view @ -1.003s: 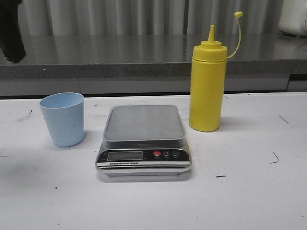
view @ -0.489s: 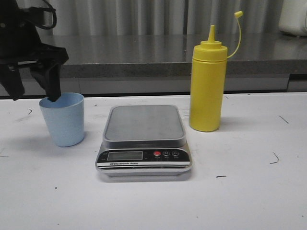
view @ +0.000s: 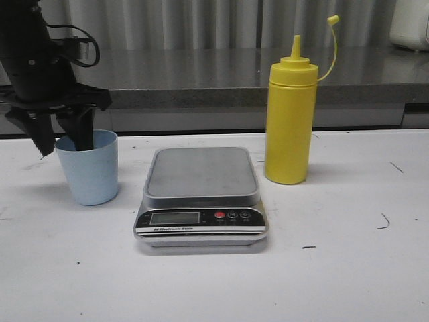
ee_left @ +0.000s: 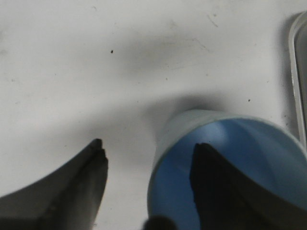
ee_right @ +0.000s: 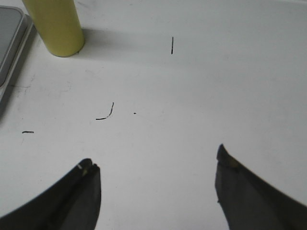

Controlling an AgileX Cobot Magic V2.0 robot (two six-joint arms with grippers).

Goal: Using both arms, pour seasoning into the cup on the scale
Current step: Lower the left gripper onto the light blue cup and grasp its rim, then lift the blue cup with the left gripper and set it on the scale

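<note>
The left hand is at the blue cup, on the left side of the white bench. Its fingers are wide apart. One finger is inside the cup, the other finger is outside, w/ the cup wall between them. The outside finger is not touching the wall; can't tell if the inside one touches. The cup stands upright on the bench, just beside the scale, not on it.

The scale sits in the middle of the bench. Its grey top has nothing on it. The front has a small screen & a red button.

The yellow bottle stands upright behind the scale's right corner, near it. Its little cap hangs off on a thin curved string, so the pointy tip is bare.

The right hand is above bare bench, fingers wide apart, holding nothing. The bottle is well apart from it. A corner of the scale shows beside the bottle. A few small dark marks are on the bench.
</note>
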